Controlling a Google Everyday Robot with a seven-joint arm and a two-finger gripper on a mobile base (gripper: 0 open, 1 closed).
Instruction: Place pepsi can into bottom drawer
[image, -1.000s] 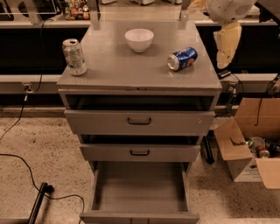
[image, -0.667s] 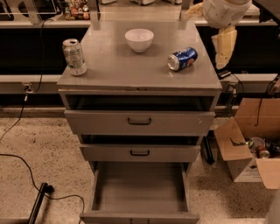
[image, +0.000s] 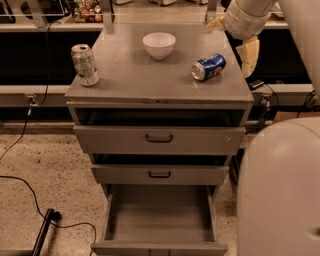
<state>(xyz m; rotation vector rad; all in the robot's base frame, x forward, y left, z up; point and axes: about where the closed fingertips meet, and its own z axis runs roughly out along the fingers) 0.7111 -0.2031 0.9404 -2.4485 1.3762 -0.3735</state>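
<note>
Grey metal cabinet top (image: 130, 82), speckled floor (image: 50, 160), black cable (image: 20, 182) at left. White bowl (image: 159, 45) at 12 o'clock. Silver-and-green can (image: 84, 64) upright at 9. Small blue pepsi can (image: 209, 67) on side at 3. Deep grey bottom drawer (image: 159, 215) pulled out. Beige-fingered gripper (image: 231, 39) over back right corner, fingers spread, holding nothing. Pepsi can at its 7 o'clock, near, apart.

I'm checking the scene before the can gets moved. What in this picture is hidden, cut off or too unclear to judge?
Camera view:
- bottom drawer: front panel cut off by the lower edge.
- two upper drawers: insides dark, covered from above.
- floor right of the cabinet: hidden by the robot's white body.
- gripper, up right of the pepsi can: arm cut off by the top edge.
</note>
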